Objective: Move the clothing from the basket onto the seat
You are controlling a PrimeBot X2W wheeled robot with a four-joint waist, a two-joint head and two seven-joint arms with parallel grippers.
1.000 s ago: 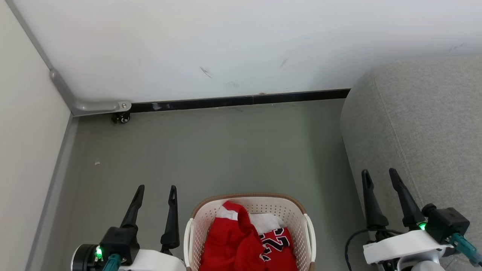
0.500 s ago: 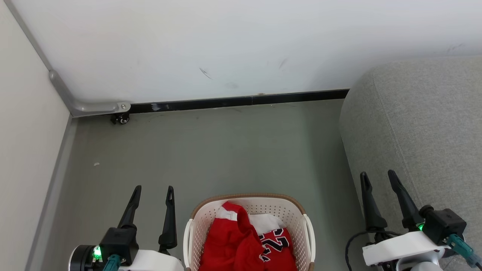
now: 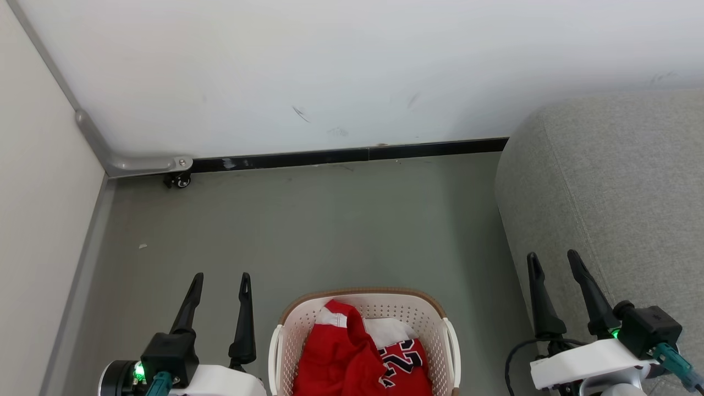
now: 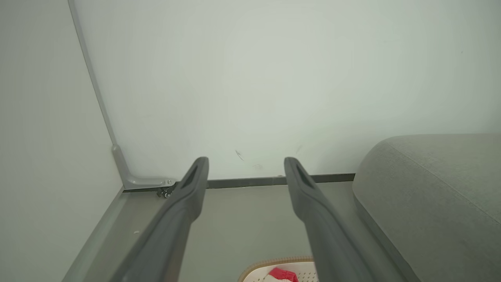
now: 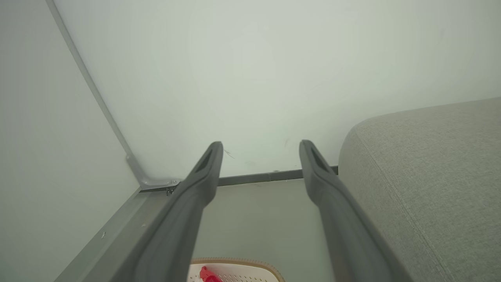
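The left tool [image 3: 221, 278] sits at the lower left of the head view, its two long dark fingers spread wide with nothing between them; the right tool [image 3: 553, 257] at the lower right is spread just as wide and equally empty, its fingers showing against the edge of the large grey woven-fabric sofa seat [image 3: 621, 192]; between the two tools, at the bottom centre of the frame, stands the cream-white perforated plastic basket [image 3: 360, 292] with a brown rim, resting on the grey-green floor [image 3: 330, 220]; the red basketball clothing [image 3: 335, 360], white-trimmed with black white-edged numerals, lies crumpled inside it, so none of the task looks done yet and a first reach into the basket seems to be the step ahead; the risks, as I judge them, are these: the basket is cut off by the bottom edge of the frame, so a descent aimed from here could strike the rim or the perforated wall and shove or tip the light basket; a shallow pinch on a loose fold could slip out on the lift, or gather more cloth than intended and drag some over the rim onto the floor; on the swing to the right, trailing cloth could catch the sofa's rounded edge and fall short of the seat; higher in the frame a black skirting strip [image 3: 352, 155] runs under the white wall [image 3: 330, 66], well apart from all this.
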